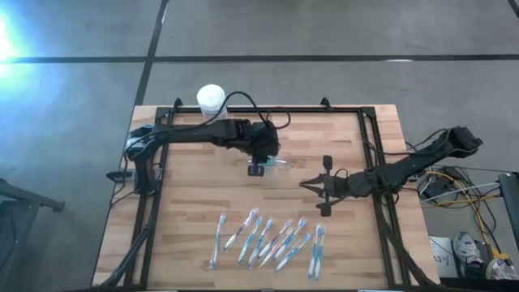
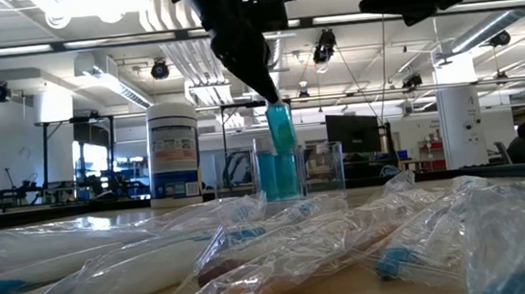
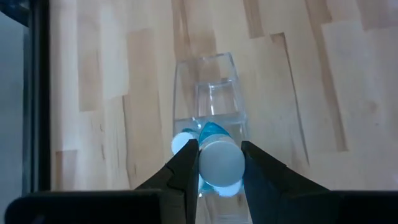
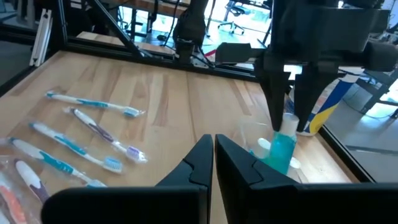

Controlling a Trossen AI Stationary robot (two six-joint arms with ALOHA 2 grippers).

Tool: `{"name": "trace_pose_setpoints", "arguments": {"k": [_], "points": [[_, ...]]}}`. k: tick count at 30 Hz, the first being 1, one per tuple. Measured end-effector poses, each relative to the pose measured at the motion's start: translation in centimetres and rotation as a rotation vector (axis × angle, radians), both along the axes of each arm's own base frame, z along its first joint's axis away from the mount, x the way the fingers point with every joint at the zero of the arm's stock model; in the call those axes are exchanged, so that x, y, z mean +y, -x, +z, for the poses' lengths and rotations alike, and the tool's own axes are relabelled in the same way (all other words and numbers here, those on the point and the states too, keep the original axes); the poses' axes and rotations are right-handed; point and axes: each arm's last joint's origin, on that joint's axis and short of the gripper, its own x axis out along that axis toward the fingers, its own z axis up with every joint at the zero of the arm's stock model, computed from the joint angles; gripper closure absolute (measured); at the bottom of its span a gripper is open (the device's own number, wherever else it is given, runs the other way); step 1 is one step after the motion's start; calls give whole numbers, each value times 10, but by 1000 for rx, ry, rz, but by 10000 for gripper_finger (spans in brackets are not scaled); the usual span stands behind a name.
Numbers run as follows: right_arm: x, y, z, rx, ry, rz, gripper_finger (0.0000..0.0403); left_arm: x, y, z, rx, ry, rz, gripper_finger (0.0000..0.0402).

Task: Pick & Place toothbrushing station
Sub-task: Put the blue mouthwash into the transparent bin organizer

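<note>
- High view: toothbrushing station (image 1: 276,165) is being shown near the middle of the table (image 1: 195,203), just beside and partly under the left gripper (image 1: 261,165), which is being held directly over it. The station's long axis seems to be running across the table, toward the right arm. The right gripper (image 1: 312,185) is being kept a little apart, with its fingers pressed together on nothing. A row of wrapped toothbrushes (image 1: 268,241) is lying along the near edge, and a white tub (image 1: 211,99) is standing at the far edge.
- Low view: a small teal bottle with a white cap is being held upright by the left gripper, its lower end sitting inside the clear station (image 2: 318,169). The station is standing upright on its base, open side up.
- Left wrist view: the left fingers (image 3: 186,167) are being clamped on the bottle's white cap end (image 3: 219,163), with the station's clear walls (image 3: 211,87) visible below.
- Right wrist view: the right fingers (image 4: 205,158) are being seen closed and empty, pointing toward the station (image 4: 252,134) and the left arm over it.
- Handling, as judged: the station is being taken as light, rigid, thin-walled and slick, so it could slide or tip under a sideways push. A hold across its narrow walls near the rim, with gentle pressure, is being favoured.
</note>
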Motion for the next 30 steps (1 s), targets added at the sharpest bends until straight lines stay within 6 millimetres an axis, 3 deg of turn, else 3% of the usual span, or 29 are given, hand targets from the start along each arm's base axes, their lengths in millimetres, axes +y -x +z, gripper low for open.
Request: {"name": "trace_pose_setpoints", "arguments": {"k": [14,23,30], "points": [[0,0,-1,2,1,2,390,3,-9,-22,66,17,-5,307],[0,0,-1,4,1,2,390,5,-19,-47,129,31,-3,307],[0,0,-2,7,5,4,390,6,-21,-53,135,51,28,307]]}}
